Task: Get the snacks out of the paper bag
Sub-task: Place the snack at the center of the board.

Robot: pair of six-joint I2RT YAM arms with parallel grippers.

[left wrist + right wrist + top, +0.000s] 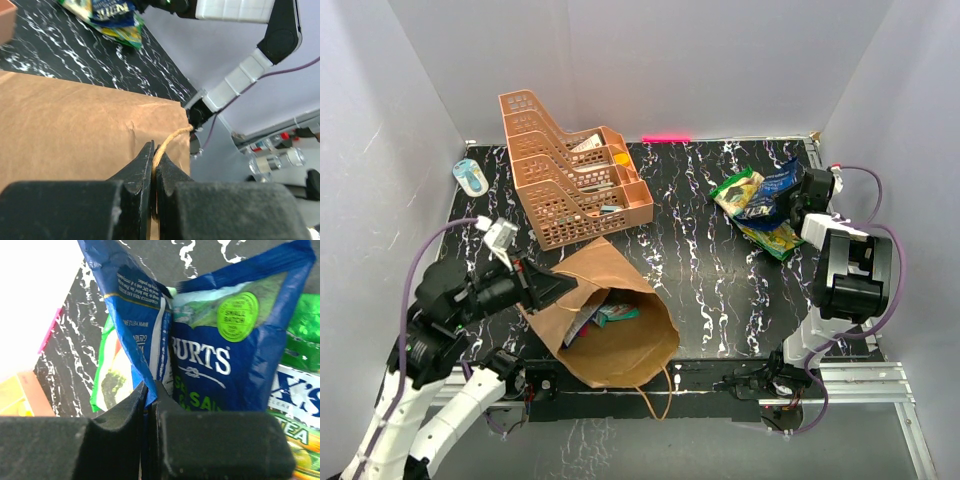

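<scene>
The brown paper bag [620, 345] lies on its side at the near left of the table, mouth open, with small colourful snacks [610, 314] showing inside. My left gripper [552, 290] is at the bag's upper rim. In the left wrist view it [154, 148] is shut on the twine handle [171, 138] against the paper bag [75, 125]. At the back right lies a pile of snacks [755, 205]. There my right gripper [790, 203] [150, 389] is shut on a fold of the blue chip bag [225, 360], which hangs over a green packet [111, 375].
An orange mesh tiered tray rack [570, 175] stands at the back left, just behind the bag. A small blue and white object [472, 177] sits at the left edge. Pink tape [665, 138] marks the back edge. White walls close in three sides.
</scene>
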